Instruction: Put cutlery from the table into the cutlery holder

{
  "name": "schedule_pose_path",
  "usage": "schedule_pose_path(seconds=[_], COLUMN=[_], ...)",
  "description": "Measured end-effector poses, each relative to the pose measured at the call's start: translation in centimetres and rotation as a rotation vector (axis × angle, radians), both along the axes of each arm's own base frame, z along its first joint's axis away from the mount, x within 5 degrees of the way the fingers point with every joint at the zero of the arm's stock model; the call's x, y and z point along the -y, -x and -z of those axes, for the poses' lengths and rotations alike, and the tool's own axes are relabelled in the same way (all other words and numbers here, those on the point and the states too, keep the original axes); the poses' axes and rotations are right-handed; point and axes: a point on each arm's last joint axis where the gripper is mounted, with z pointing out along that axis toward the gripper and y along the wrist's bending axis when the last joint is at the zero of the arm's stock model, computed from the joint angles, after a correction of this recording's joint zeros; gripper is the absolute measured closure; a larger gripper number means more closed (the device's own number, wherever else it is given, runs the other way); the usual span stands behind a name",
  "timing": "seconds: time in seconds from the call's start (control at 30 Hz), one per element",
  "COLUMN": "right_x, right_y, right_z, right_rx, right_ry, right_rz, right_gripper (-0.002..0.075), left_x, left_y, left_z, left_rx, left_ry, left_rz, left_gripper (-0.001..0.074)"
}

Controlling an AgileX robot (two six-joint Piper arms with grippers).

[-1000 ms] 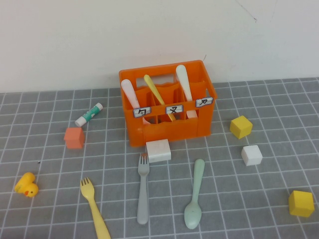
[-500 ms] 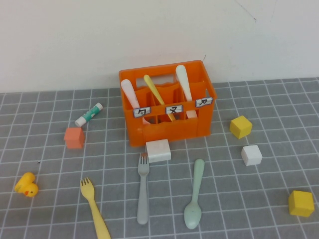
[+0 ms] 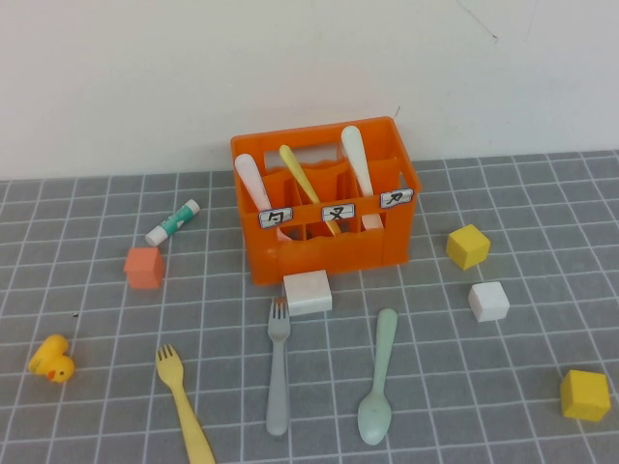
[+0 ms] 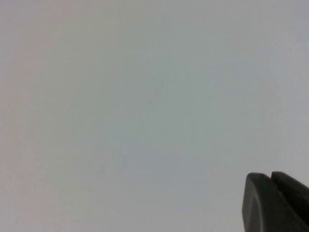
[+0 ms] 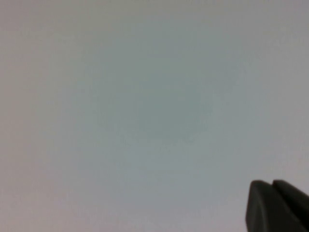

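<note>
Crate position: cutlery holder (image 3: 327, 198) sits upper centre of the high view on the table (image 3: 503, 387), against the white wall, already containing two white spoons (image 3: 253, 184) and one yellow utensil (image 3: 302, 174) standing in its compartments. Below it, three loose pieces lie flat on the table: yellow fork (image 3: 184, 404) at lower left, running to the bottom edge; grey fork (image 3: 279, 367) at lower centre, tines pointing up toward the crate; mint-green spoon (image 3: 379, 379) just right of it, bowl toward the bottom edge. White block (image 3: 308, 292) lies touching or just in front of the crate's front wall, just above the grey fork's tines. Other items: orange cube (image 3: 144, 267) and glue stick (image 3: 173, 222) at left, yellow duck (image 3: 52, 360) at far left, two yellow cubes (image 3: 468, 246) and a white cube (image 3: 488, 301) at right. Neither arm appears in the high view. Left gripper (image 4: 276, 203) shows only as dark fingers pressed together in the lower right corner of its wrist view, clenched on nothing, against a blank pale background. Right gripper (image 5: 277, 207) reads the same: fingers closed together, empty, lower right corner.
</note>
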Motion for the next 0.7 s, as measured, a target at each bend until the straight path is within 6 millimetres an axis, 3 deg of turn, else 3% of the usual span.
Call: schedule_pose_path(seconds=[0.17, 0.3, 0.4, 0.5, 0.7], right_x=[0.1, 0.1, 0.2, 0.3, 0.5], right_y=[0.8, 2.6, 2.7, 1.4, -2.2], right_z=[-4.0, -8.0, -9.7, -9.4, -6.1], right_rx=[-0.088, -0.152, -0.269, -0.449, -0.886], right_ry=[0.029, 0.029, 0.023, 0.018, 0.087], right_rz=[0.04, 0.054, 0.059, 0.063, 0.081], right_gripper=[0.0729, 0.0729, 0.0729, 0.0729, 0.0729], left_x=[0.2, -0.5, -0.7, -0.8, -0.5], left_y=[0.3, 1.1, 1.5, 1.4, 0.5], left_z=[-2.2, -5.4, -6.4, -6.2, -4.3], left_rx=[-0.061, -0.338, -0.551, -0.7, -0.807], left_ry=[-0.043, 0.041, 0.088, 0.112, 0.169], left_rz=[-0.008, -0.033, -0.049, -0.057, -0.01], left_gripper=[0.0736, 0.0736, 0.0736, 0.0736, 0.0736])
